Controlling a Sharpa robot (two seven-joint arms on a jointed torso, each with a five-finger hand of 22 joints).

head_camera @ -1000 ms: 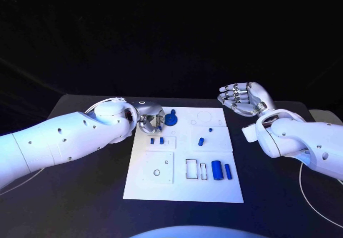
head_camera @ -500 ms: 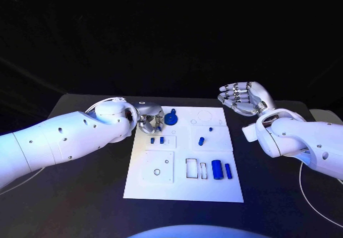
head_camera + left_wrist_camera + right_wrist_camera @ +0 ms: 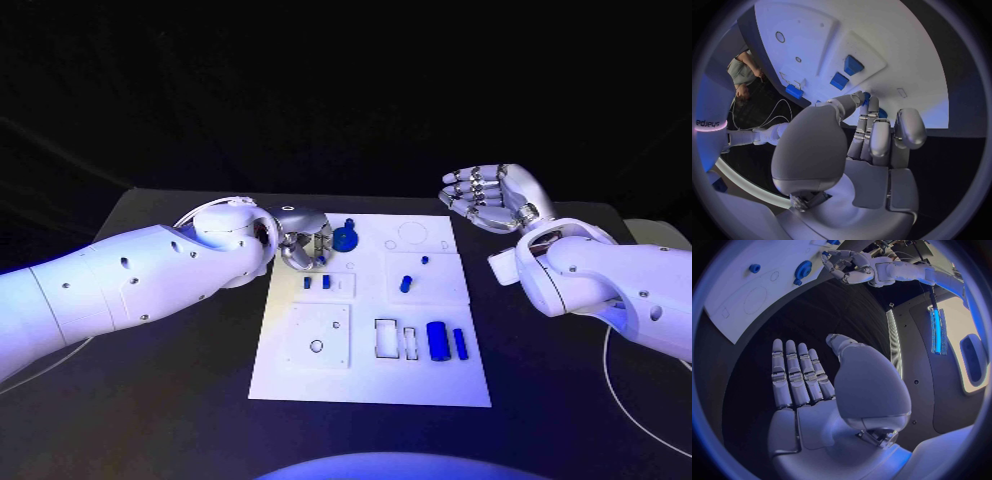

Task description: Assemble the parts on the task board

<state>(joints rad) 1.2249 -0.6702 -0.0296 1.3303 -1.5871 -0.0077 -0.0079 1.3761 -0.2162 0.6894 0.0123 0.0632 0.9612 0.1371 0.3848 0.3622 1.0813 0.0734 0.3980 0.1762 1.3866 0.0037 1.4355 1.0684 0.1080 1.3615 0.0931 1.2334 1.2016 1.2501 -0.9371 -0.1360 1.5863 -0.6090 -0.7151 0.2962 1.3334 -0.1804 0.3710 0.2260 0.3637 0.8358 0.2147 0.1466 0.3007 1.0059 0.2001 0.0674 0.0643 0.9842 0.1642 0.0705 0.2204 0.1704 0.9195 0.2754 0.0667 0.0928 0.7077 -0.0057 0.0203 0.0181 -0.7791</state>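
Black tabletop (image 3: 173, 400) carries the flat white task board (image 3: 296, 385), with darkness beyond.

Nearest the robot, two blue cylindrical parts (image 3: 447, 343) lie side by side beside a rectangular cut-out, apparently staged for later fitting. Mid-board, two small blue block parts (image 3: 316, 283) sit in their seat, and a small blue peg part (image 3: 407, 285) lies to their right.

At the far left corner, the silver left hand (image 3: 306, 247) has its fingers curled together around a small blue part beside a round blue gear-like part (image 3: 346, 238). The left wrist view shows fingertips (image 3: 864, 98) touching blue, but whether the part is actually gripped cannot be told. Judged: it is being seated or adjusted there.

Right hand (image 3: 488, 200) is raised off the board's far right corner, fingers side by side and slightly curled, holding nothing, evidently kept clear.

Partial lettering on the robot's arm is cut off; not legible.
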